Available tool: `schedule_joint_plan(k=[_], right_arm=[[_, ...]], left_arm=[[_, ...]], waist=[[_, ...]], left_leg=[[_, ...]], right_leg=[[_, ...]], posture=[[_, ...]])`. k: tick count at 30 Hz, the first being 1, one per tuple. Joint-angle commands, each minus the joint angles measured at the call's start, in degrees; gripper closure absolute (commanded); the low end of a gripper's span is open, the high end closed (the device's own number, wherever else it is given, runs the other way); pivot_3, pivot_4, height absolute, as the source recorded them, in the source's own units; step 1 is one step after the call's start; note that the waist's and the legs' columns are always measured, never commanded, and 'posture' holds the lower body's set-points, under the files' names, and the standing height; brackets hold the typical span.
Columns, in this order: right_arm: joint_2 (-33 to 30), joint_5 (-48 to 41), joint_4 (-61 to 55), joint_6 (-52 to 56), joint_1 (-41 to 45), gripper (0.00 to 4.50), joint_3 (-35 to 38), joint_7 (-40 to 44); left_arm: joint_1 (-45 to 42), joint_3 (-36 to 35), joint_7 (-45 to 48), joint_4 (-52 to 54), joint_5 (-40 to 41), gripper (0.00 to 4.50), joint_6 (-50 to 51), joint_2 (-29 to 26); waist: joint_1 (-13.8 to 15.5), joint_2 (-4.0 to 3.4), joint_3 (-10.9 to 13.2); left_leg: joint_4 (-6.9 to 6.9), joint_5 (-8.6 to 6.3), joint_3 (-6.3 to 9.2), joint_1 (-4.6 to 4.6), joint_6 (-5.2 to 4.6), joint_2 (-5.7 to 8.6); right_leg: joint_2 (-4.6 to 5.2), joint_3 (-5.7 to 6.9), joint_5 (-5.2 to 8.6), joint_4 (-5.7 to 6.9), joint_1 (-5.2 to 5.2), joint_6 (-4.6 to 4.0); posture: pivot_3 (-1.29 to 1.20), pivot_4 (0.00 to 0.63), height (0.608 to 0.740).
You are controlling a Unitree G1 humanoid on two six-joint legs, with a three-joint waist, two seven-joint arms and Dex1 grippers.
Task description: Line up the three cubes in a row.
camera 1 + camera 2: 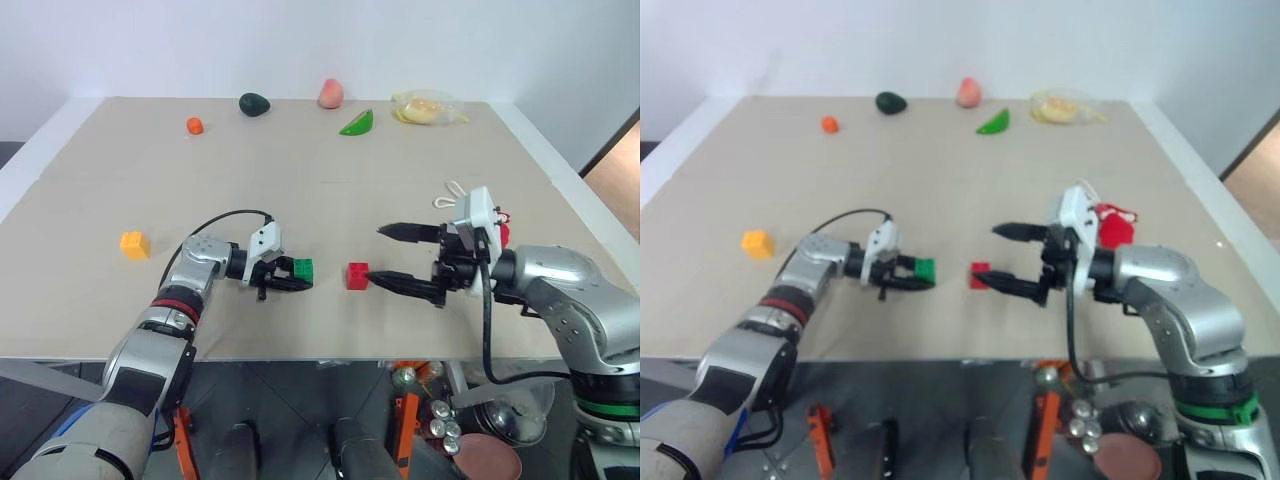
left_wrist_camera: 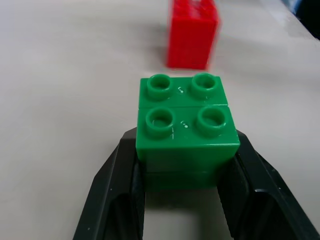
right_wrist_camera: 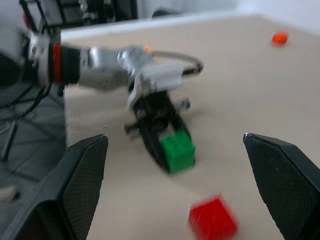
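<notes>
My left gripper (image 1: 300, 274) is shut on the green cube (image 1: 302, 267), which sits low over the table near its front edge. In the left wrist view the black fingers (image 2: 115, 195) clamp the studded green cube (image 2: 186, 125) from both sides. The red cube (image 1: 357, 275) rests on the table a short gap to the right of the green one. The lower fingertip of my open right gripper (image 1: 380, 256) lies just right of the red cube, and nothing is between its fingers. The yellow-orange cube (image 1: 134, 244) sits alone far to the left.
Along the far edge lie a small orange lump (image 1: 195, 125), a dark avocado (image 1: 254, 104), a peach (image 1: 331, 93), a green slice (image 1: 356, 123) and a clear bag (image 1: 428, 107). A red pouch with white cord (image 1: 1115, 225) lies behind my right wrist.
</notes>
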State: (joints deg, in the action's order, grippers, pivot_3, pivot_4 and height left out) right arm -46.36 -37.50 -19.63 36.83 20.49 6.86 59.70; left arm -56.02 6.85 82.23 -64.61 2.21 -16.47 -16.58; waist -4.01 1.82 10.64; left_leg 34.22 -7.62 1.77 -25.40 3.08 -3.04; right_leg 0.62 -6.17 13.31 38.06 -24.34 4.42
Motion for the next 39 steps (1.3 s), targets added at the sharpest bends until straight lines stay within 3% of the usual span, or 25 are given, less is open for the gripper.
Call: schedule_joint_plan(k=[1,9,22,39], right_arm=[[-3.4,-0.4,0.3,-2.0,-2.7,0.0,4.1,3.4],[-5.0,2.2,4.9,-5.0,-3.1,0.0,3.4,5.0],[-3.5,2.4,5.0,-5.2,-1.5,0.0,1.3,4.0],[-2.9,3.5,5.8,-5.6,-0.5,0.0,0.3,4.0]], left_arm=[[-1.9,0.2,1.7,-1.9,-1.0,3.16,-1.9,-0.3],[-3.4,-0.6,4.1,-3.5,-0.8,3.16,-1.3,0.6],[-4.2,-1.3,-1.5,-5.4,-2.2,3.16,-3.3,0.1],[-4.0,-1.4,2.3,-5.1,-1.9,3.16,-1.2,1.1]], waist=[[0.0,0.0,0.0],[-0.2,-0.01,0.0],[-0.2,0.0,0.0],[-0.2,-0.01,0.0]], left_leg=[[0.03,0.0,0.0,0.0,0.0,0.0],[0.2,0.01,-0.01,0.07,-0.02,0.0],[0.23,0.01,0.0,0.07,-0.02,0.02],[0.2,0.01,0.0,0.06,-0.02,0.02]], right_leg=[[0.0,0.0,0.0,0.0,0.0,0.0],[-0.01,-0.03,-0.03,0.01,0.06,-0.23],[0.0,-0.05,-0.06,0.01,0.08,-0.17],[-0.01,-0.05,-0.06,0.01,0.08,-0.11]], posture=[[0.0,0.15,0.74],[0.0,0.15,0.74],[0.0,0.15,0.74],[0.0,0.15,0.74]])
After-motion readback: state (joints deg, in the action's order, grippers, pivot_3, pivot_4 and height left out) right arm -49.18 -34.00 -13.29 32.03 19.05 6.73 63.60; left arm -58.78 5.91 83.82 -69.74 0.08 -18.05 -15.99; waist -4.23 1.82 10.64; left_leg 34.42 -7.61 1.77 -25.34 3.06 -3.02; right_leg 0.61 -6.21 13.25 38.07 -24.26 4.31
